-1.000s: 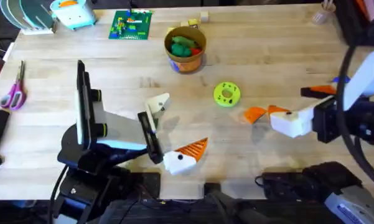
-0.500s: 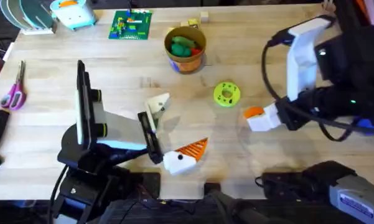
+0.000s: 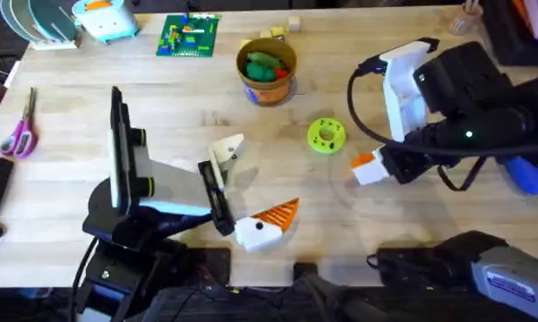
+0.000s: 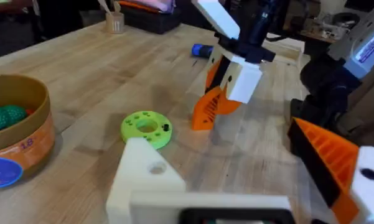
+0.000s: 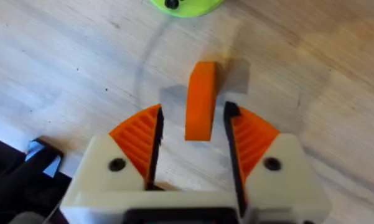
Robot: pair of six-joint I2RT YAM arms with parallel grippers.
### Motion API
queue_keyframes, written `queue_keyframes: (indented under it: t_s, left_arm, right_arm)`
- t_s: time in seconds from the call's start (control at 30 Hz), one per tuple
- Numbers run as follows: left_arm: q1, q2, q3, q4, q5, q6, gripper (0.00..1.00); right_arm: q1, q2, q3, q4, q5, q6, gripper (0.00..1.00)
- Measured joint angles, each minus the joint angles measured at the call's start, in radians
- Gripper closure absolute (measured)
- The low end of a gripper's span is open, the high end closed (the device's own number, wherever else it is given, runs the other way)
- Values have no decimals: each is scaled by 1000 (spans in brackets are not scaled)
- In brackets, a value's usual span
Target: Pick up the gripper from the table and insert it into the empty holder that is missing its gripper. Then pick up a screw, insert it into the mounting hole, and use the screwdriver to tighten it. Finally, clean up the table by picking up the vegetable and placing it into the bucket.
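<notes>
Beside the green disc (image 3: 326,135), we straddle the gripper (image 5: 201,99) with our right gripper (image 5: 193,134), fingers apart, ready to pinch it for the holder (image 3: 226,150)

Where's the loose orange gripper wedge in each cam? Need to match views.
Overhead: the orange wedge lies right of centre, at the right gripper's tips, right of the yellow-green disc.
Left wrist: the wedge stands on edge on the table under the right gripper, past the disc.
Right wrist: the wedge sits between the open orange pads, centre frame.
Shared landmark: the disc.
</notes>
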Motion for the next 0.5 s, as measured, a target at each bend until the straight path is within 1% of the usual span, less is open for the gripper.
queue_keyframes:
  t_s: [0.1,0.13,0.17,0.23,0.27,0.3,0.43,0.5]
  left_arm:
    - [0,0,0,0,0,0,9]
    - [0,0,0,0,0,0,9]
    - [0,0,0,0,0,0,9]
    - [0,0,0,0,0,0,9]
    - [0,0,0,0,0,0,9]
    - [0,0,0,0,0,0,9]
    - [0,0,0,0,0,0,9]
    - [0,0,0,0,0,0,9]
  right_arm:
    - [0,0,0,0,0,1,563]
    - [0,0,0,-2,0,1,630]
    - [0,0,0,-4,0,2,722]
    - [0,0,5,-10,3,5,954]
    - [0,0,10,-17,3,5,982]
    - [0,0,15,-26,3,6,989]
    - [0,-2,72,-99,1,16,988]
    - [0,-23,103,-106,-15,24,988]
